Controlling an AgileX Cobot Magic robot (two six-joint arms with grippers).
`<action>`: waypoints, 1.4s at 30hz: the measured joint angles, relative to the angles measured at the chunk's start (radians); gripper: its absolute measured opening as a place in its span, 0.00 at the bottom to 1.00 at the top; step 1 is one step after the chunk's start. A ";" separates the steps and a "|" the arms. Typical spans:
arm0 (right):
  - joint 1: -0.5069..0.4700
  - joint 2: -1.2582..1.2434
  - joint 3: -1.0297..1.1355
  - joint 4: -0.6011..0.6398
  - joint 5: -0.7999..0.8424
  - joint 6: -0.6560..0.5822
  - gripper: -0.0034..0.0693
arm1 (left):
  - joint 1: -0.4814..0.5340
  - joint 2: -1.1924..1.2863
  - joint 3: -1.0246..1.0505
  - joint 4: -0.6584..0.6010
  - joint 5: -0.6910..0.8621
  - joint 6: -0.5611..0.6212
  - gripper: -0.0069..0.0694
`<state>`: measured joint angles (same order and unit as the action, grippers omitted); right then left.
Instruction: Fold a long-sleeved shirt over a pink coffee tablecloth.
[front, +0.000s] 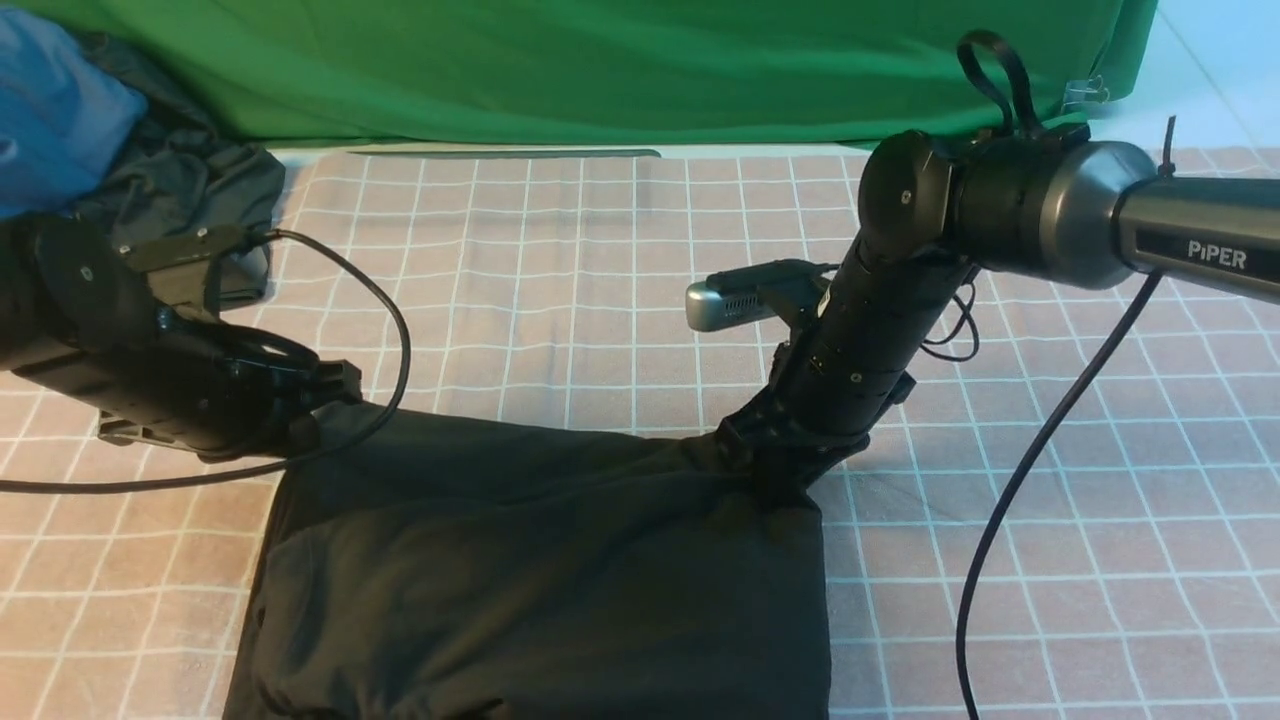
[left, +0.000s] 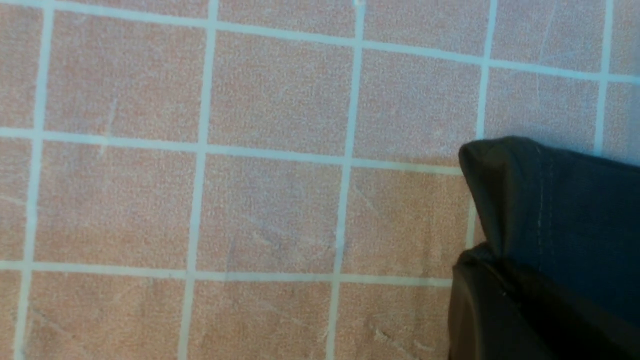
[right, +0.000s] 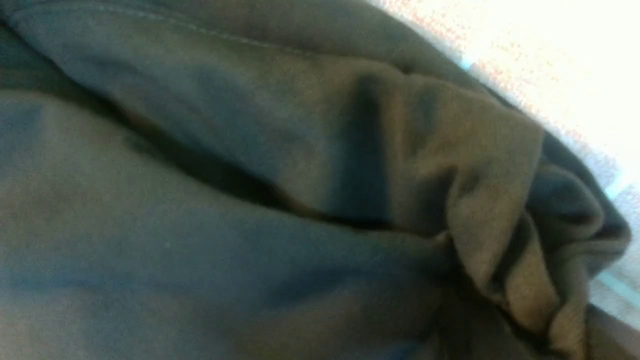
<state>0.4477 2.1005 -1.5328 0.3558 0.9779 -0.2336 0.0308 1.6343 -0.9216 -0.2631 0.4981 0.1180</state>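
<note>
The right gripper (front: 775, 480) pinches a bunched corner of the black shirt (front: 540, 570) lying below it on the pink tablecloth (front: 600, 300), the left gripper is shut, and a weak pinch might let the corner slip, spoiling the fold.

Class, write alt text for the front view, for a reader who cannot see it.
A folded black shirt lies on a pink grid tablecloth; the right pincer presses into its far right corner, and the left pincer sits at its far left corner. Behind hang a green cloth and, far left, blue and dark garments.
</note>
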 joint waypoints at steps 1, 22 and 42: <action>-0.003 0.000 -0.002 -0.001 0.002 -0.001 0.23 | 0.000 0.000 0.000 -0.006 -0.003 0.000 0.13; -0.114 0.002 -0.146 -0.114 -0.048 -0.015 0.24 | -0.079 0.100 -0.192 -0.224 -0.107 -0.046 0.13; -0.134 -0.021 -0.146 -0.174 -0.101 0.011 0.63 | -0.081 0.149 -0.248 -0.199 -0.050 -0.063 0.39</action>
<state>0.3141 2.0791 -1.6790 0.1813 0.8770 -0.2224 -0.0498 1.7834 -1.1698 -0.4620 0.4479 0.0547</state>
